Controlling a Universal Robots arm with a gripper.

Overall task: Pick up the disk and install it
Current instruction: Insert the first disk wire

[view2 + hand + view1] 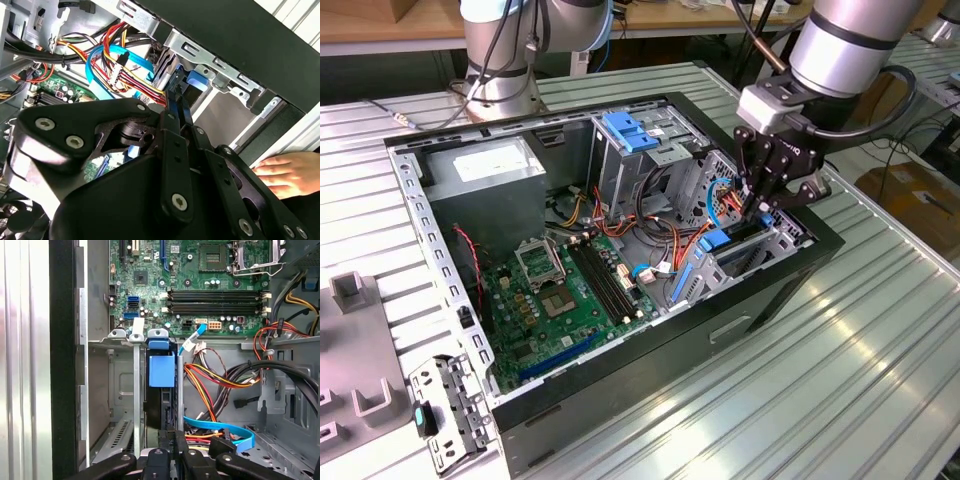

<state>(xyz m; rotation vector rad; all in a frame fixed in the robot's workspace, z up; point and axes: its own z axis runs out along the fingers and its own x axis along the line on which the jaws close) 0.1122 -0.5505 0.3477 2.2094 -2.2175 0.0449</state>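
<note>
Gripper: the black gripper (767, 205) hangs over the drive cage at the exterior view's right end of the open computer case (800, 275), fingertips down among the wires; in the first wrist view its fingers (167, 452) are pressed close together on the near edge of the disk.
Disk: the disk (161, 385) stands on edge in a slot of the metal drive cage (125, 390), its blue carrier tab (162, 369) facing the motherboard; it lies directly between the fingertips and runs away from them into the bay.
Motherboard: the green motherboard (565, 295) lies flat in the case, to the exterior view's left of the cage.
Cables: red, yellow and orange wires (132, 75) and a flat blue cable (227, 432) run just beside the disk slot.
Hand: a person's hand (282, 172) rests outside the case wall, in the second wrist view.
</note>
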